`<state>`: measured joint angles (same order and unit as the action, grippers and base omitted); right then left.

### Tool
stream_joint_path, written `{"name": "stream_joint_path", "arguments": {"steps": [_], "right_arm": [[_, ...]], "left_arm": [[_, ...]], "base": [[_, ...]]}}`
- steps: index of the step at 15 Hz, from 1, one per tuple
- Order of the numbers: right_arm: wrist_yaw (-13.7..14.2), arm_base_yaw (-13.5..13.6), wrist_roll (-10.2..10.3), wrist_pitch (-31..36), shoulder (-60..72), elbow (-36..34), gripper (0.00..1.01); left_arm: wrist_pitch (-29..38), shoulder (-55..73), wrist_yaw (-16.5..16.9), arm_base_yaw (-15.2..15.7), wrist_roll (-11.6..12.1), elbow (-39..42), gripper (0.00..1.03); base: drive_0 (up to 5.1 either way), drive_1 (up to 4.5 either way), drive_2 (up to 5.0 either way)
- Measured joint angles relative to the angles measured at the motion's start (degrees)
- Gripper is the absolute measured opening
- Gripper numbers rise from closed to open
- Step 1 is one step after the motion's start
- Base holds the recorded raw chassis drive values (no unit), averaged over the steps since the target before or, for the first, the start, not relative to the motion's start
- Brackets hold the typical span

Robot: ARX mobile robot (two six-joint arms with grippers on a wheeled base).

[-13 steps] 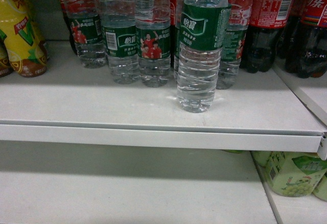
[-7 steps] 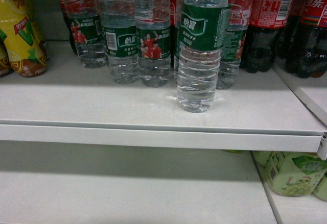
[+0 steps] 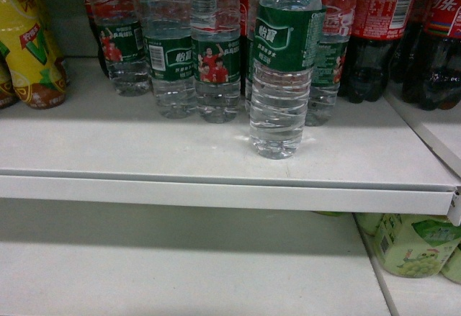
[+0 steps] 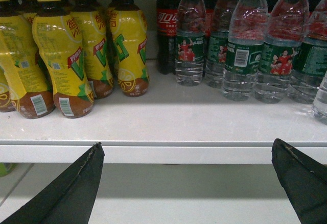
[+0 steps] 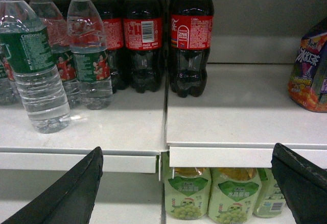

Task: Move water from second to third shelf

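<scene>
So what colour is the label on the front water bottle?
Dark green with white characters on the water bottle, clearest in head view.

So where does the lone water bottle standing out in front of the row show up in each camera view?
Head: the clear ribbed plastic water bottle with the dark green label stands centre-right, ahead of the row.
Left wrist: only a clear sliver at the right edge, probably it.
Right wrist: far left, nearest the shelf edge.
Shared landmark: the white shelf front lip.
</scene>
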<state>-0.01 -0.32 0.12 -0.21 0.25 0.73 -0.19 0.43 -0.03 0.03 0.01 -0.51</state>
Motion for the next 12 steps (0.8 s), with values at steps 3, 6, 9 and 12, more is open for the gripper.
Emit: {"name": "stream_joint_path", "arguments": {"steps": [3, 6, 9, 12], "right_arm": [[0.02, 0.0, 0.0, 0.0, 0.0, 0.0, 0.98], [0.02, 0.0, 0.0, 0.0, 0.0, 0.0, 0.98], [-16.31, -8.94, 11.5, 6.03, 12.74, 2.95, 0.98], [-18.84, -7.85, 14.47, 22.12, 31.41, 14.14, 0.98]], "left_arm": [[0.0, 0.0, 0.0, 0.0, 0.0, 0.0, 0.98], [0.0, 0.0, 0.0, 0.0, 0.0, 0.0, 0.98], [-0.02, 0.0, 0.0, 0.0, 0.0, 0.0, 0.98], [0.0, 0.0, -0.02, 0.0, 0.0, 0.0, 0.98]], "base": [[0.0, 0.0, 0.0], [0.0, 0.0, 0.0], [0.0, 0.0, 0.0], [0.0, 0.0, 0.0]]}}
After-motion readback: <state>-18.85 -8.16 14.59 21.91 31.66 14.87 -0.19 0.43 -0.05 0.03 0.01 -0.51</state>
